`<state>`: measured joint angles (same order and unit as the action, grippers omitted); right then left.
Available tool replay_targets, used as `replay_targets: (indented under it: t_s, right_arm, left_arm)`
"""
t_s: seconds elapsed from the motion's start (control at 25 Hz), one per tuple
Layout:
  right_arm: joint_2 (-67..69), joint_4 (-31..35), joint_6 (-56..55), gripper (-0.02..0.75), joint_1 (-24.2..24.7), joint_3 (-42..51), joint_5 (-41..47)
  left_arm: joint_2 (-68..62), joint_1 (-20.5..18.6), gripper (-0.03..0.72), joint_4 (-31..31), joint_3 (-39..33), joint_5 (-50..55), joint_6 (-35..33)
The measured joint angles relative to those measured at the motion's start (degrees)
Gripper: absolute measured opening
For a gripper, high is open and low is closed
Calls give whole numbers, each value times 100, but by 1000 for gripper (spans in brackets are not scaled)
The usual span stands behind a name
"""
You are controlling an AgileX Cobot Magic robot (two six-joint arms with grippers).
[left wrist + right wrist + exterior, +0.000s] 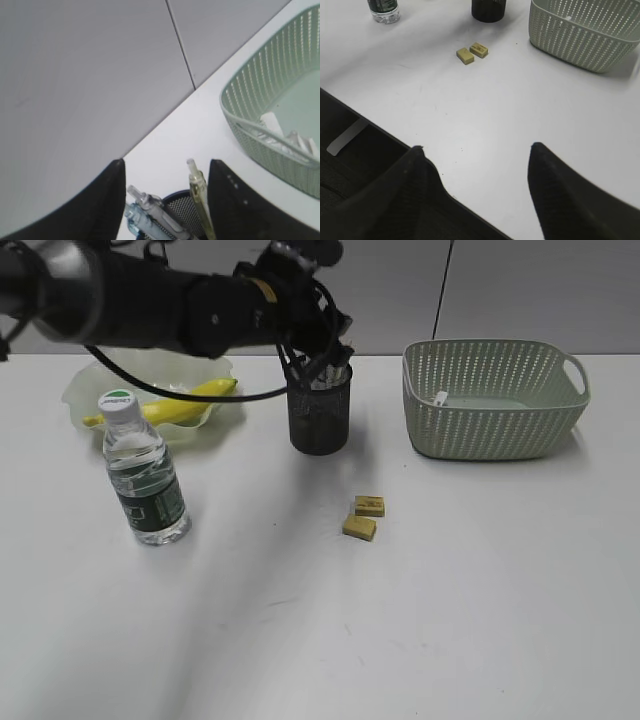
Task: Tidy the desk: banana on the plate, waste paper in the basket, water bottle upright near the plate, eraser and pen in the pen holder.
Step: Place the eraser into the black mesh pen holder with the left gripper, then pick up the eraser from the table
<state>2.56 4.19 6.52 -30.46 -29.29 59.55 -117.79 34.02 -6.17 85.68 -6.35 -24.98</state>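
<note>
My left gripper hangs open right above the black mesh pen holder. In the left wrist view its jaws stand apart around several pens standing in the holder, gripping none. Two yellow erasers lie on the white desk in front of the holder. The banana lies in the pale-green plate. The water bottle stands upright in front of the plate. The waste paper lies in the basket. My right gripper is open and empty over the desk's front edge.
The right wrist view shows the erasers, the bottle's base, the holder and the basket far ahead. The left arm spans the back left above the plate. A grey wall stands behind the desk.
</note>
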Motion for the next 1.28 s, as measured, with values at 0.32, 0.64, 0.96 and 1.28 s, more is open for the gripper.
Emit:
replay_targets:
  t_s: [0.32, 0.64, 0.96, 1.28]
  right_arm:
    - [0, 0, 0, 504, 0, 0, 0]
    - [0, 0, 0, 504, 0, 0, 0]
    - [0, 0, 0, 505, 0, 0, 0]
    - [0, 0, 0, 503, 0, 0, 0]
  left_arm:
    - [1598, 0, 397, 1, 0, 2445, 0]
    - [3137, 0, 392, -31, 0, 5232, 367]
    - [4556, 0, 392, -13, -274, 6942, 794]
    - [6585, 0, 389, -13, -2396, 6956, 1181]
